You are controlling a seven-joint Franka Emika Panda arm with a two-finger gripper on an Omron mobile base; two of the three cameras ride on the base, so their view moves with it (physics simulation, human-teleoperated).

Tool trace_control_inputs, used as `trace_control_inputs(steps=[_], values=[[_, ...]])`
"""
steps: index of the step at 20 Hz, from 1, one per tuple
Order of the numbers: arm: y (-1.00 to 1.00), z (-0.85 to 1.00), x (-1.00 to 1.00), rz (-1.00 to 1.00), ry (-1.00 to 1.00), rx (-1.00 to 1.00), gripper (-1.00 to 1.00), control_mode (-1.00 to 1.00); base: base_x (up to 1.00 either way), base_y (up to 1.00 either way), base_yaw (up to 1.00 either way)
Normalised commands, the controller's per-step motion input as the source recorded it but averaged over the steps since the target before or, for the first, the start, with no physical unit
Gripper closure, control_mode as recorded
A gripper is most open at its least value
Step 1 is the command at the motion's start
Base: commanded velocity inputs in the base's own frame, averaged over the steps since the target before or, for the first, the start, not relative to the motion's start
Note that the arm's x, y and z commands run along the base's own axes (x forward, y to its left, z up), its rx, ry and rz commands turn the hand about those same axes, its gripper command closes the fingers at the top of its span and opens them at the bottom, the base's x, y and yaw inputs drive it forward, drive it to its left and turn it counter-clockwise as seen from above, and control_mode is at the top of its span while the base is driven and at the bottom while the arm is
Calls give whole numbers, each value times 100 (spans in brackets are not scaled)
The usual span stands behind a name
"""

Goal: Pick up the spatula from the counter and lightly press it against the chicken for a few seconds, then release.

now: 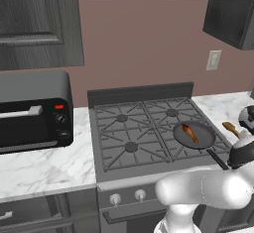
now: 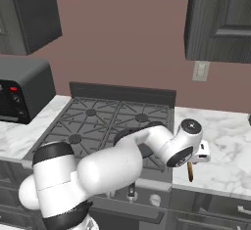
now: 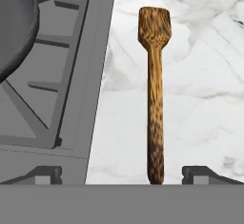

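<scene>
Dark-tipped gripper (image 3: pixel 126 175) spread wide, released, clasping nothing. Right between the two tips, at 6 o'clock in the hand view: the handle end of the wooden spatula (image 3: pixel 155 99), closer to the tip on the 5 o'clock side. Blade up toward 12, handle straight down, lying flat on the white marble counter (image 3: pixel 205 104). Just beside it at 9 o'clock, the edge of the gas stove (image 3: pixel 62 75) with its grey grates, spatula apart from that edge. Up at 10 o'clock, the dark rim of the frying pan (image 3: pixel 16 23).

Over to the left base view: pan on the front right burner, brown-orange chicken (image 1: pixel 190 133) lying inside, black pan handle pointing to 5 o'clock, spatula at 3 o'clock of the pan, near but not touching. Well off at 9 o'clock of the stove, a black toaster oven (image 1: pixel 32 110) on the counter.

From the right base view: white arm folded across the stove front, hand above the counter, spatula handle peeking out below it at 6 o'clock.
</scene>
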Motion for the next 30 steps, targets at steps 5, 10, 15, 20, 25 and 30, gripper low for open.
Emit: trace_control_inputs(steps=[5,10,15,20,25,30], values=[[-10,-10,10,0,2,2,-100,-100,0,0,0],[-8,-10,7,0,1,2,-100,-100,0,0,0],[-5,-8,5,0,1,2,-100,-100,0,0,0],[-2,-11,9,0,3,1,-100,-100,0,0,0],[0,-15,14,0,4,1,-100,-100,0,0,0],[-1,-14,11,0,3,1,-100,-100,0,0,0]])
